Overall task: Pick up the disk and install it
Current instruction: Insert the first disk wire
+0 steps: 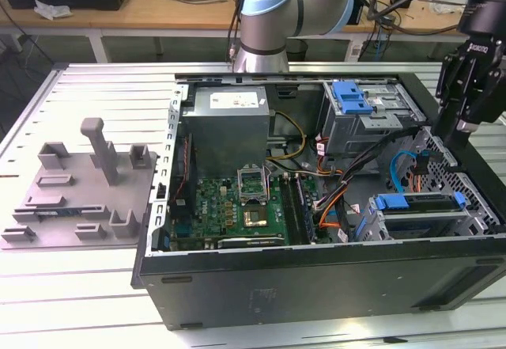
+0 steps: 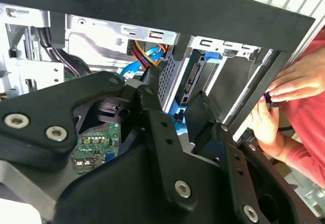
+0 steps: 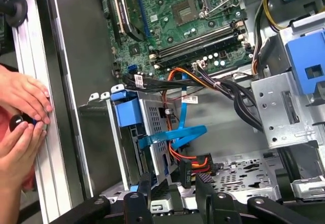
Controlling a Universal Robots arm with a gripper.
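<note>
Hovering over the end of the open computer case (image 1: 316, 278) at the exterior view's right, the pincer (image 1: 461, 127) holds its two black fingers (image 3: 144, 191) apart with a clear gap. Nothing is gripped between them, and both wrist views show the same spread.

The disk (image 1: 421, 213), silver-grey inside its blue carrier frame, sits in the perforated metal cage (image 1: 482, 206) at the near corner of the case on the exterior view's right. It is below the pincer and apart from it. In the first wrist view the disk stands on edge in that cage. A flat blue cable (image 3: 177, 135) and a bundle of orange wires (image 3: 189, 158) run just beside it, and the fingertips are near these but not touching the disk.

A lone blue caddy (image 1: 352, 96) occupies the bay at the far side of the case. The grey power-supply box (image 1: 229, 119) lies beyond the green motherboard (image 1: 245, 206).

Outside the case, toward the exterior view's left, a grey fixture plate (image 1: 79, 191) with upright pegs rests on the slatted bench (image 1: 95, 88).

A person's hands (image 3: 23, 117) are held up at the bench's edge, clear of the case, pinching a small dark object.
</note>
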